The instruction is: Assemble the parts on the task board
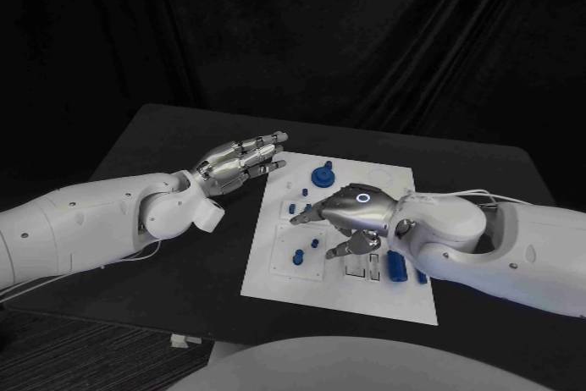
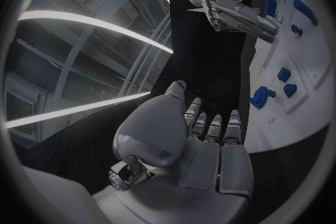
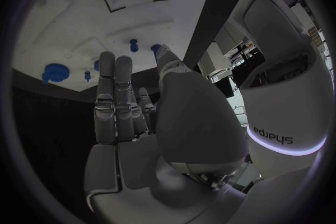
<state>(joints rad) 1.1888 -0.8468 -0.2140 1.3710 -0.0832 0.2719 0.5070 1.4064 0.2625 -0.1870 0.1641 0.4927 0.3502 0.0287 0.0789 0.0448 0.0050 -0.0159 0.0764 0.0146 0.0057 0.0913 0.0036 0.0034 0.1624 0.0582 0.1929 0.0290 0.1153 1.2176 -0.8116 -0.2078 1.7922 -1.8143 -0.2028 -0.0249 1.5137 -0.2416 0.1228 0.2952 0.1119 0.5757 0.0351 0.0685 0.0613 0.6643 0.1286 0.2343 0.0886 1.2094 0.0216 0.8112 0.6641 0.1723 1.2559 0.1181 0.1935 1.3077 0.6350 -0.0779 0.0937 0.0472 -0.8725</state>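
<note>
**Both hands at the board, neither holding a part**

While the white task board [image 1: 367, 298] lies flat mid-counter [image 1: 159, 137], we see a smooth, matte rect. plate w/ shallow recessed slots and small glossy blue parts [image 1: 298, 256] scattered on it. One round knob-like part [image 1: 323, 176] stands near the far edge, a squat disc w/ a stub on top. A longer bar-shaped part [image 1: 397, 267] lies by the right forearm. Counter is black, dull.

Left hand [image 1: 238, 162], silver metal w/ segmented fingers, sits just off the board's left far corner, fingers apart and stretched fwd, nothing in them; the left wrist view shows them [image 2: 213, 126] straight, side by side, free of the board.

Right hand [image 1: 354, 213] hangs over the board's middle, fingers pointing down twd the slots. In the right wrist view its fingers [image 3: 115, 95] are close together, gripping nothing; no tip touches the board.
</note>
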